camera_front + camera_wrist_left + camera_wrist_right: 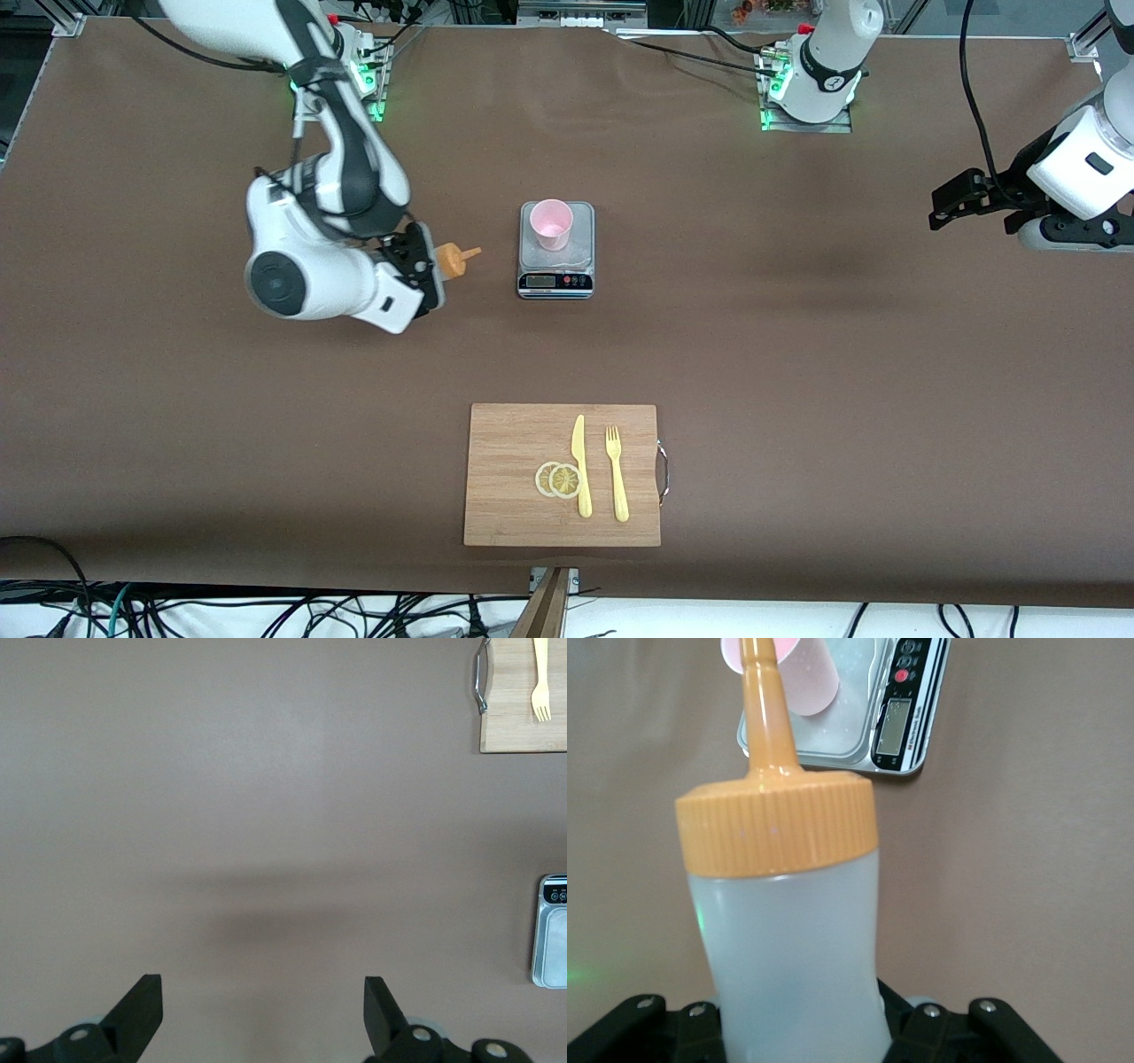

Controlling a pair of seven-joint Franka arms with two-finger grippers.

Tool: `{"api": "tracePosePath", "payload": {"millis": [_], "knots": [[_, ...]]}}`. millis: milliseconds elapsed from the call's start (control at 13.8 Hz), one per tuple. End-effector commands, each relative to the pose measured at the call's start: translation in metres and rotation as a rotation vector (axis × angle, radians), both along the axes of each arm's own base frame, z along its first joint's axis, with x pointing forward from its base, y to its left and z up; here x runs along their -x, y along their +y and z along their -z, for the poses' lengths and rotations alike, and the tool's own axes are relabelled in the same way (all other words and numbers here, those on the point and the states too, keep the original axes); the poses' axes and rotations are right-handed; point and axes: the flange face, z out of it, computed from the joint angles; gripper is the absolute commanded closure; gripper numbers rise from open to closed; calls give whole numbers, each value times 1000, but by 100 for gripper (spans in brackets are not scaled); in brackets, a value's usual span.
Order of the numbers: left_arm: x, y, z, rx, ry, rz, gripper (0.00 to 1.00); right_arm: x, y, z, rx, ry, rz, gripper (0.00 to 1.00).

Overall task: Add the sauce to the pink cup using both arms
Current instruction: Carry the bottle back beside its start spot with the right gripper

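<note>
Two white jointed arms reach over the brown table (pixel 797 354); we see the right tool (pixel 423 266) clamped on the sauce (pixel 452 260), a translucent whitish plastic squeeze bottle with a ribbed orange nozzle cap, tipped on its side above the table with the nozzle aimed toward the pink cup (pixel 551 224); in the right wrist view the bottle's pale body (pixel 793 957) sits between the black fingers and its nozzle lines up with the cup (pixel 806 678); the small pale pink plastic tumbler stands upright on a silver digital kitchen scale with a dark display strip (pixel 555 250), near the middle of the table; bottle tip and cup are apart, with bare table between them and nothing in the way; the left tool (pixel 952 206) hangs over the left arm's end of the table, waiting, jaws spread wide and empty, as the left wrist view shows with its two dark fingers (pixel 142 1010) over plain brown surface; nearer the front camera lies a rectangular bamboo cutting board with a metal handle (pixel 505 470), well apart from the scale; on it rest two round yellow lemon slices (pixel 558 479), overlapping, a yellow plastic knife (pixel 580 465) just beside them, and a yellow plastic fork (pixel 616 472) alongside the knife.
</note>
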Motion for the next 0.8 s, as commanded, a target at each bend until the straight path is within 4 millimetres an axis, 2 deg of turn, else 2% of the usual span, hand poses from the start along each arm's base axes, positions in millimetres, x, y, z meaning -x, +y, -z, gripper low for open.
{"api": "tracePosePath", "payload": {"millis": [0, 218, 436, 726], "knots": [[-1, 1, -7, -31, 1, 16, 0, -6, -42, 0, -177, 33, 18, 100], [-1, 0, -7, -30, 1, 19, 0, -13, -92, 8, -362, 53, 24, 100], [-1, 1, -7, -30, 1, 17, 0, -11, -125, 18, -484, 72, 28, 100], [-1, 1, -7, -30, 1, 17, 0, 0, -171, 44, -655, 85, 46, 100]]}}
